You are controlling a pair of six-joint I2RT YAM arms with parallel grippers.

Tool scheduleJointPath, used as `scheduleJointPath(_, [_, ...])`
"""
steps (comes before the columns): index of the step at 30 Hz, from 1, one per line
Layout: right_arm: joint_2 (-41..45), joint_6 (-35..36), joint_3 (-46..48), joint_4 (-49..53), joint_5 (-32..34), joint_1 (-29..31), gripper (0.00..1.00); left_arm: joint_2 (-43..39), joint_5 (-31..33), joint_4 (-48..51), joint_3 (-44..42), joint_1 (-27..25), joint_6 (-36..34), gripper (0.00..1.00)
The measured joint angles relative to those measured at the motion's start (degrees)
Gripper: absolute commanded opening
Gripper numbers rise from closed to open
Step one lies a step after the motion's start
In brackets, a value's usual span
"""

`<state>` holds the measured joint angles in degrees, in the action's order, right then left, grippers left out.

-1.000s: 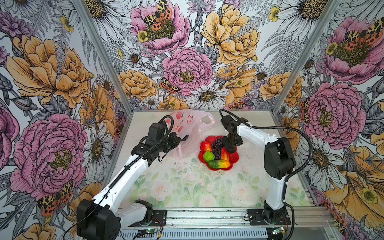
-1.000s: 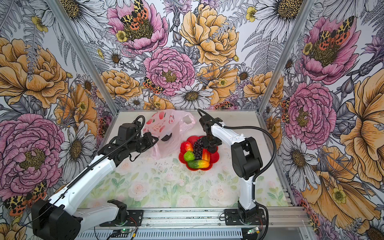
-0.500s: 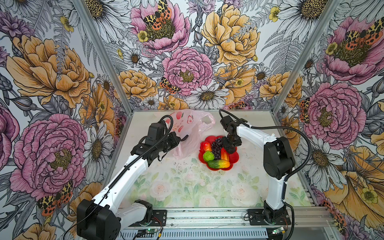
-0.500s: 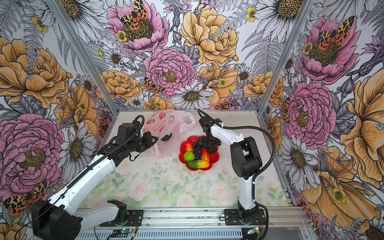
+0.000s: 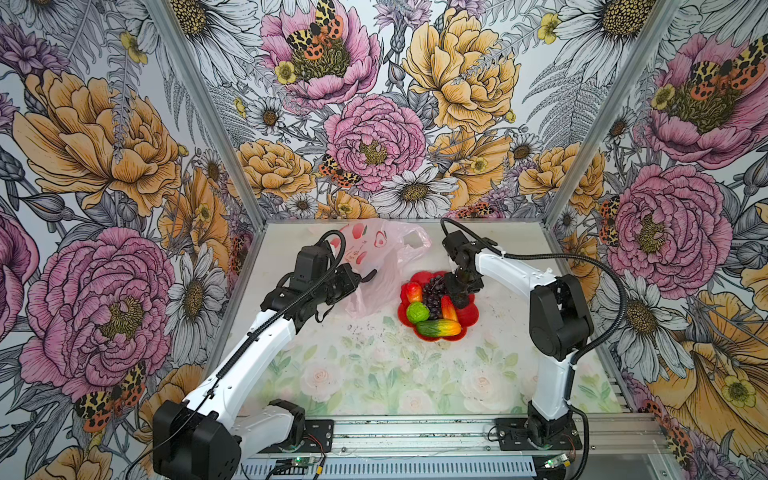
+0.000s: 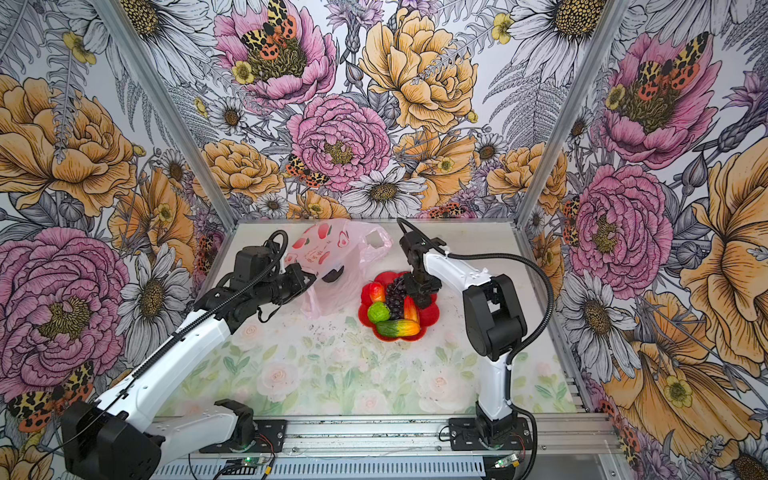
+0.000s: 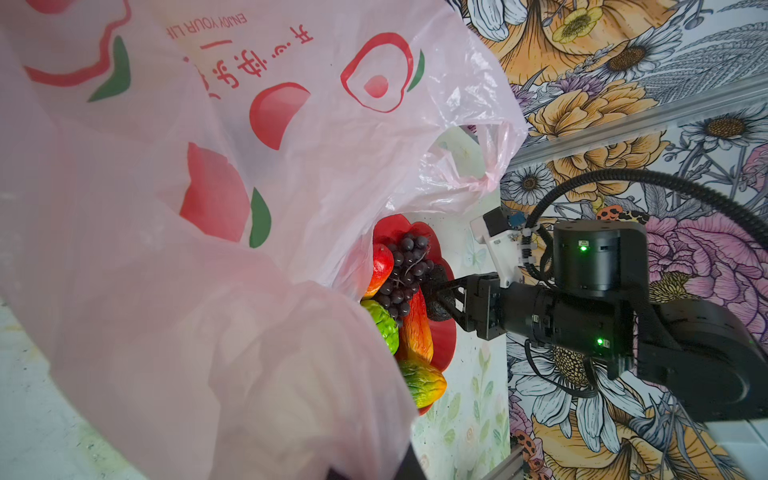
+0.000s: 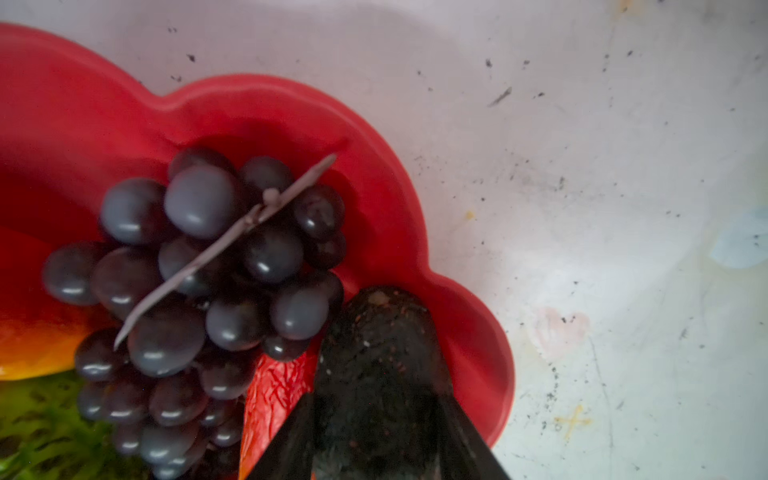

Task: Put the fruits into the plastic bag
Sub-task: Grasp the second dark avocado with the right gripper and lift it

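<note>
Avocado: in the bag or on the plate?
On the plate. The avocado lies at the red plate's edge, the right gripper closed around it, apart from the bag.

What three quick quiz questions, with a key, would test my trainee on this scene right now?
1. True or false: the grapes lie inside the plastic bag.
2. Which fruit is in the right tool's grip? A banana; B avocado; C pineapple.
3. What is the left tool gripping?
Key: 1 false, they lie on the red plate; 2 B; 3 the plastic bag.
</note>
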<state>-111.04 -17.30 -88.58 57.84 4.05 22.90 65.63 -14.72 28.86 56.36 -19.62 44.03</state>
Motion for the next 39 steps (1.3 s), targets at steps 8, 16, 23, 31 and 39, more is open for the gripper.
scheduleJointPath(8, [8.0,-3.5,0.0,-0.1,-2.9,-0.1,0.35,-0.4,-0.2,-0.5,0.0,0.0,0.2,0.00])
scheduleJointPath(16, [9.3,-3.7,0.7,0.0,-5.3,-0.8,0.60,-0.7,-0.4,-0.5,-0.4,0.0,0.4,0.00])
scheduleJointPath(23, [4.0,-2.3,1.8,-0.1,-5.0,-0.9,0.61,-0.7,-0.9,-0.5,-0.4,0.0,0.4,0.00])
scheduleJointPath(31, [0.7,-1.0,2.1,-0.3,-4.3,-0.9,0.62,-0.8,-1.2,-0.4,-1.0,0.2,0.4,0.00])
scheduleJointPath(39, [-1.0,-0.9,2.1,-1.1,-4.3,-1.1,0.47,-0.8,-1.3,-0.4,-1.0,0.4,0.4,0.00])
